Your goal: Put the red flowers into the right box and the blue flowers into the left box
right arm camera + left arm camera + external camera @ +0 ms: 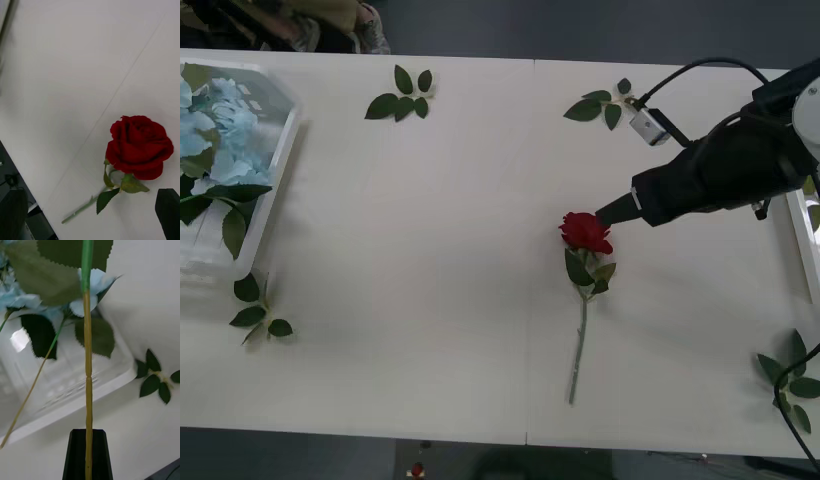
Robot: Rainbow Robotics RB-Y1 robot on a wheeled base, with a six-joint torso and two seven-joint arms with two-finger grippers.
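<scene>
Red, and alone at the centre-right of the front frame, a rose [585, 232] lies flat on the table [430, 250], its stem running toward the lower edge. Just right of the bloom sits the black tip of the right gripper [612, 211], close beside the petals; whether it touches them, or whether its fingers are spread or pressed together, I cannot tell. In the right wrist view the bloom [139, 146] fills the lower right, one black finger [168, 212] in the corner beside it.

Blue flowers [220, 130] lie heaped in the left box [275, 170], at the upper left of the front frame. In the left wrist view the left gripper [88, 453] is pinched on a thin yellow-green stem [88, 371] over that tray's rim [75, 405].

A sliver of the right box [805, 250] shows at the right edge. Loose leaf sprigs [402, 95] lie scattered about the pale, matte tabletop, which has a fine seam down its middle. No writing is legible anywhere.
</scene>
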